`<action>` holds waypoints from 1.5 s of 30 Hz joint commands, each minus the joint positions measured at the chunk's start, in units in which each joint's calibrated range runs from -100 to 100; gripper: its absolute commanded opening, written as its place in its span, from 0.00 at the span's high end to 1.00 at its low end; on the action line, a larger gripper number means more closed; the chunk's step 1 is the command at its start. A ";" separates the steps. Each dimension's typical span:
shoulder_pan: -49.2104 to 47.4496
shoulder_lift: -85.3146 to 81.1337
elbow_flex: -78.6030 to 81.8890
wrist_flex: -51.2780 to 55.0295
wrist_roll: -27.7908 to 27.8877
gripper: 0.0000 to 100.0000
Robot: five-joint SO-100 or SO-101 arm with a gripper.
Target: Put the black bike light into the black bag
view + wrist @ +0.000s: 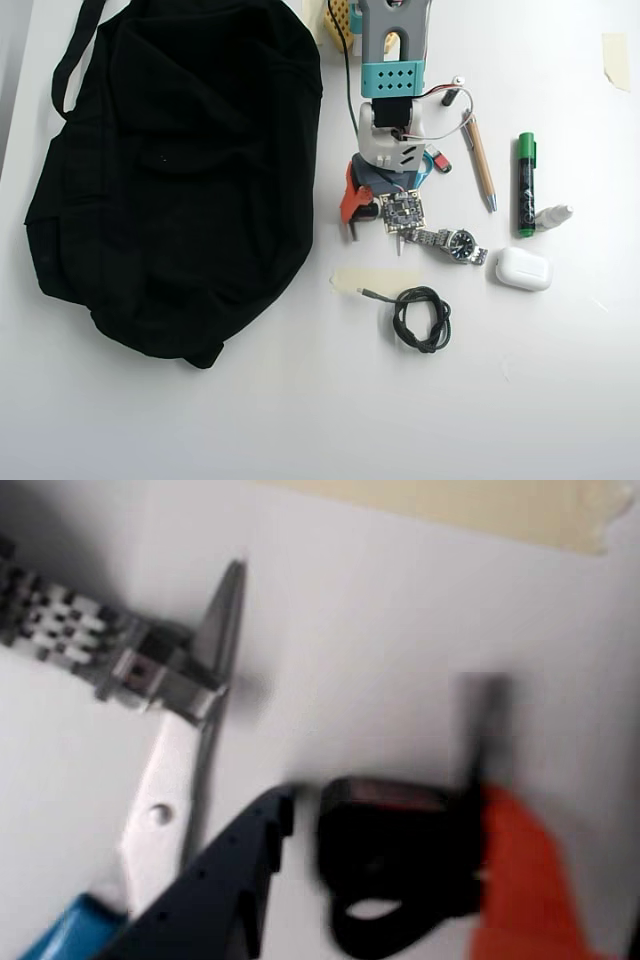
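The gripper (pixel 385 865) is straddling the black bike light (pixel 385 855) on the white table (pixel 380 630), its dark and orange fingers sitting apart on either side; whether they are touching it is unclear. Scissors (pixel 180 770) and a watch (pixel 90 630) are lying to its left in the wrist view. The black bag (pixel 170 170) is waiting well apart. Gripping, lifting and bagging are all remaining.
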 commanded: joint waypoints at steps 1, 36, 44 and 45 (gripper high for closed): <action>0.11 -1.29 -1.46 -0.91 -0.27 0.92; 7.66 -16.81 -39.64 51.97 0.41 0.98; 17.23 -23.20 -39.01 49.39 6.50 0.98; 17.53 -24.36 -38.56 49.56 6.44 0.98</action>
